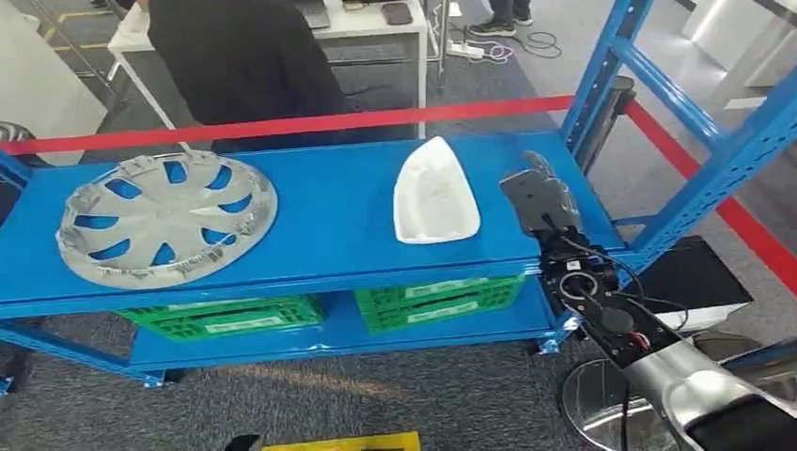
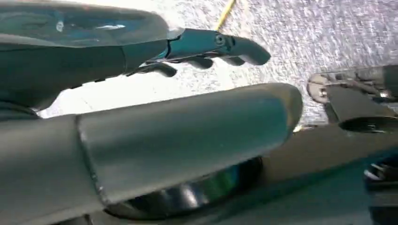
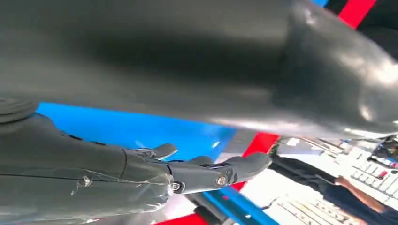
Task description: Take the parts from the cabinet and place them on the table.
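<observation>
Silver right arm (image 1: 691, 381), black cabled wrist, dark grey right hand (image 1: 540, 193), grey thumb.

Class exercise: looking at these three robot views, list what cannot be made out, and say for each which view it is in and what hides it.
- Green crates, head view: contents and labels hidden under the blue shelf, print too small.
- Person, head view: upper body cut off by the top edge.
- Left hand, left wrist view: blurred, thumb blocks much.
- Right hand, head view: palm side faces away.

Silver hubcap (image 1: 166, 219) and white housing (image 1: 434, 194) — flat, well apart on blue shelf (image 1: 329, 230)
</observation>
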